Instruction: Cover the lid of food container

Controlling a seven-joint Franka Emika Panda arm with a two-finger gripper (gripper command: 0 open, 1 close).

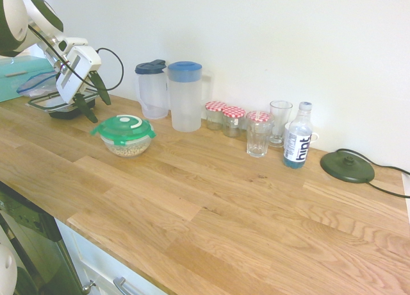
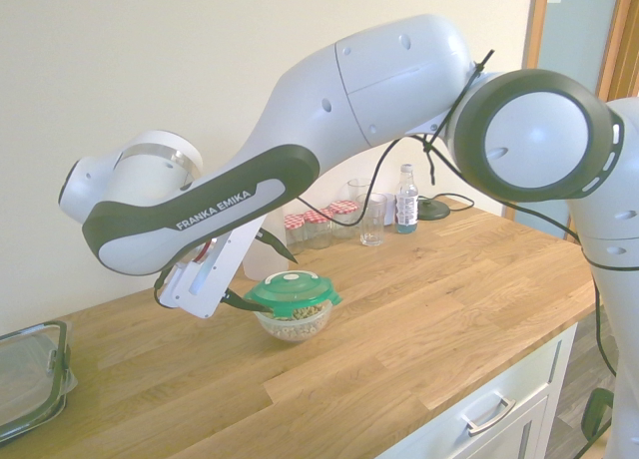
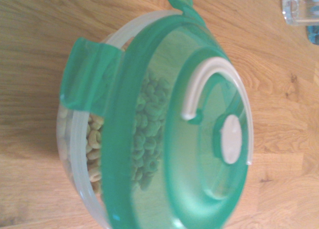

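The green lid (image 1: 123,126) (image 2: 293,288) (image 3: 194,134) lies on top of the food container (image 1: 127,147) (image 2: 294,324), a small clear bowl of beige cereal rings on the wooden counter. In the wrist view the lid sits a little off-centre: the container's white rim (image 3: 75,154) shows along one side, and a clip tab (image 3: 92,74) sticks out. My gripper (image 1: 101,112) (image 2: 281,283) hangs tilted just beside the lid, open. Its dark fingers (image 1: 100,88) are clear of the lid and hold nothing.
A black-rimmed tray (image 1: 61,103) (image 2: 30,379) lies behind the gripper. Along the wall stand two clear jugs (image 1: 184,96), red-checked jars (image 1: 225,118), two glasses (image 1: 258,134), a water bottle (image 1: 298,136) and a dark disc with a cable (image 1: 347,166).
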